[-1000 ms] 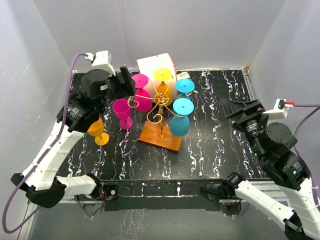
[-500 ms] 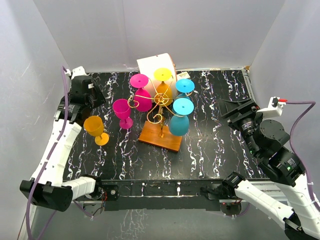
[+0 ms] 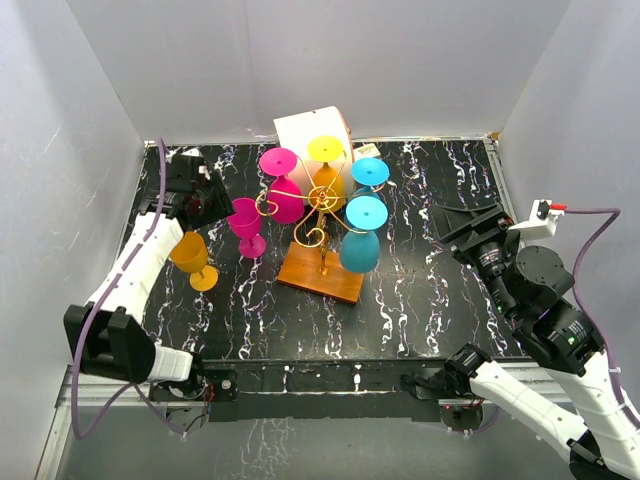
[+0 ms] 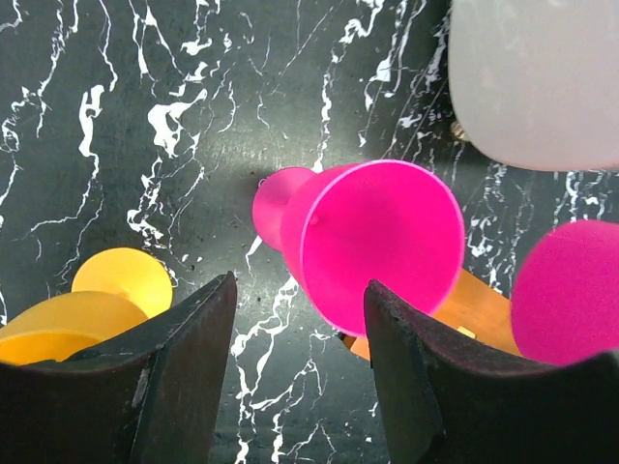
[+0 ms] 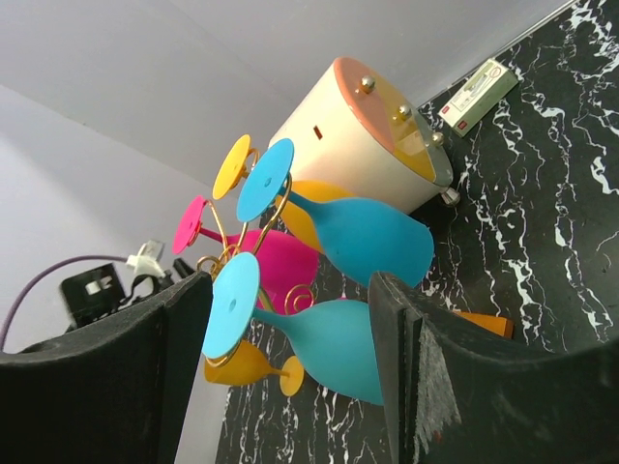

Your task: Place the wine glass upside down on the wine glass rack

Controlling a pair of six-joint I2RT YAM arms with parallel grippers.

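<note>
The wine glass rack (image 3: pixel 322 205), gold wire on an orange-brown wooden base (image 3: pixel 318 272), stands mid-table. A magenta (image 3: pixel 286 196), a yellow (image 3: pixel 327 152) and two cyan glasses (image 3: pixel 360 240) hang on it upside down. A magenta wine glass (image 3: pixel 246 224) stands upright left of the rack, and an orange one (image 3: pixel 192 258) stands further left. My left gripper (image 3: pixel 216 205) is open and empty, just left of the magenta glass (image 4: pixel 379 246), which lies ahead of its right finger. My right gripper (image 3: pixel 452 222) is open and empty, off to the rack's right (image 5: pixel 290 290).
A white cylinder-shaped box (image 3: pixel 312 128) lies on its side behind the rack, with a small carton (image 5: pixel 474 94) beside it. Grey walls close in the black marbled table (image 3: pixel 430 290) on three sides. The orange glass (image 4: pixel 58 324) sits by my left finger.
My left arm pulled away from the rack toward the left wall, then swung its gripper down beside the upright magenta glass. My right arm barely moved. No glass has moved.
</note>
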